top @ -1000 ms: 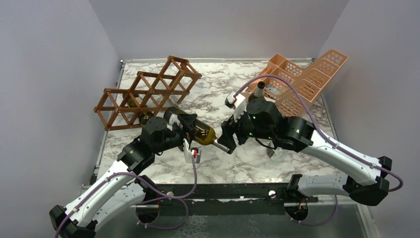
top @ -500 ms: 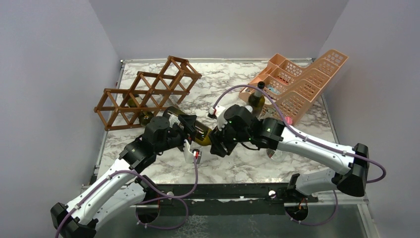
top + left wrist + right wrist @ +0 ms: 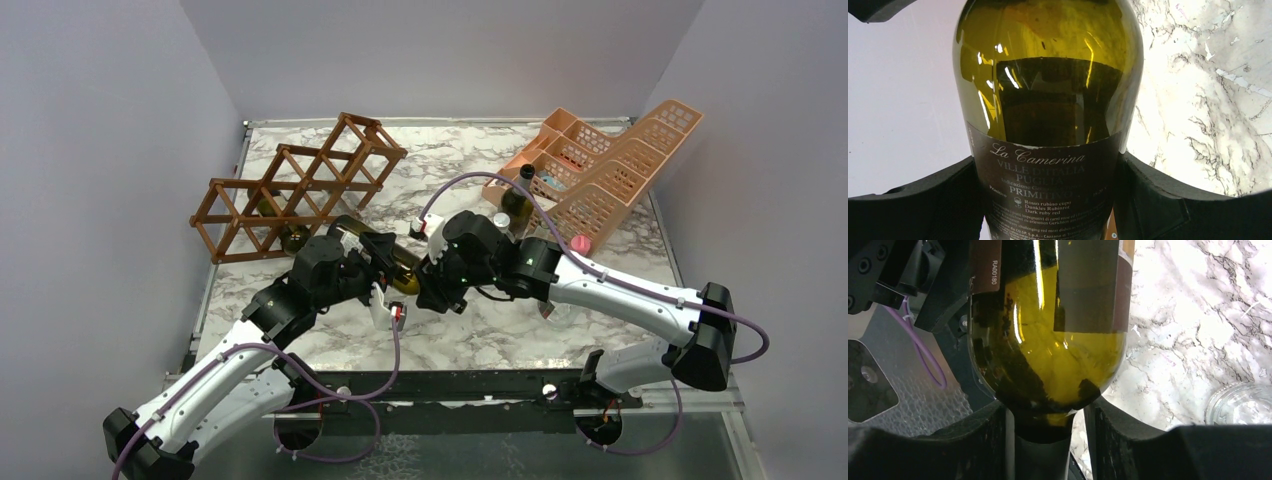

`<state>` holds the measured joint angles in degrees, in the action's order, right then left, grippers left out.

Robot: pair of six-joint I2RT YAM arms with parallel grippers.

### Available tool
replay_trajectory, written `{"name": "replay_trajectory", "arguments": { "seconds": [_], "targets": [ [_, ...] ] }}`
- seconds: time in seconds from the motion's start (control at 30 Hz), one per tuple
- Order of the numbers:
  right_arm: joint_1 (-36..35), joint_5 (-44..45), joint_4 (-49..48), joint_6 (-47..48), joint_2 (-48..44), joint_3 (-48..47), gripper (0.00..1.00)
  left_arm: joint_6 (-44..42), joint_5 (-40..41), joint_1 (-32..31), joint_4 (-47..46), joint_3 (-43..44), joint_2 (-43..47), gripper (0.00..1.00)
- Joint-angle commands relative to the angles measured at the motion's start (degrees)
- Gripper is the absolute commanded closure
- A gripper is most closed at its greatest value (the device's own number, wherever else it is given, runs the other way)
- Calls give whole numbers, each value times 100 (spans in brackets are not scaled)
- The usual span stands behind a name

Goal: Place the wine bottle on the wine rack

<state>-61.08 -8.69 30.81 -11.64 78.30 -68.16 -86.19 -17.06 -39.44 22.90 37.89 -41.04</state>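
Two grippers of mine meet on one wine bottle (image 3: 402, 270). It lies roughly level above the marble table (image 3: 480, 330), just nearer than the wine rack (image 3: 300, 185) and off its right end, base toward the rack, not yet in any cell. My left gripper (image 3: 1048, 200) is clamped on the labelled body, a black finger (image 3: 923, 200) pressed to each side. My right gripper (image 3: 1045, 440) straddles the neck under the shoulder. A sliver of marble shows between the neck and one finger (image 3: 1128, 440), so it is spread, not pinching. Beyond them, the wine rack holds a dark bottle (image 3: 292, 238) in a lower cell. Well to the rack's right leans a peach basket rack (image 3: 610, 165), with a standing bottle (image 3: 518, 200) before it.
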Motion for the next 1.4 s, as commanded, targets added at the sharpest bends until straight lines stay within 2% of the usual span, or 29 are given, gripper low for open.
{"name": "replay_trajectory", "arguments": {
  "seconds": [0.0, 0.2, 0.27, 0.43, 0.5, 0.53, 0.63, 0.67, 0.7, 0.73, 1.0, 1.13, 1.2, 1.27, 1.37],
  "targets": [
    [-2, 55, -333, -23, 71, 34, 51, -49, -144, 0, -583, 90, 110, 100],
    [0, 137, -408, -98, 37, 114, 63, 18, -243, 7, -580, 104, 137, 100],
    [0, 132, -421, -115, 36, 132, 70, 39, -252, 1, -584, 112, 138, 100],
    [-2, 176, -434, -122, 13, 139, 97, 58, -271, 2, -583, 106, 157, 100],
    [1, 232, -462, -120, -19, 153, 99, 72, -286, 6, -579, 96, 173, 99],
    [2, 268, -479, -119, -43, 166, 99, 76, -294, 5, -580, 89, 169, 94],
    [-2, 416, -586, -142, -151, 218, 99, 95, -289, 1, -584, 47, 206, 64],
    [3, 488, -619, -158, -201, 241, 99, 114, -289, 6, -584, 29, 214, 31],
    [2, 565, -666, -175, -254, 266, 99, 130, -286, 4, -583, 12, 211, 5],
    [-1, 655, -719, -197, -313, 297, 99, 148, -278, 6, -580, -4, 219, 1],
    [-2, 1637, -814, -562, -668, 370, 99, 498, -258, 6, -567, -131, 376, 1],
    [6, 1906, -772, -666, -702, 349, 99, 1292, -382, 7, -579, 54, 440, 1],
    [2, 1994, -759, -703, -702, 358, 99, 1849, -261, 6, -870, 77, 527, 1],
    [-1, 2043, -752, -745, -702, 369, 99, 2747, 87, 6, -1540, -14, 661, 1],
    [-5, 2047, -778, -783, -705, 411, 99, 4406, 1112, 6, -2824, -245, 886, 1]
  ]
}}
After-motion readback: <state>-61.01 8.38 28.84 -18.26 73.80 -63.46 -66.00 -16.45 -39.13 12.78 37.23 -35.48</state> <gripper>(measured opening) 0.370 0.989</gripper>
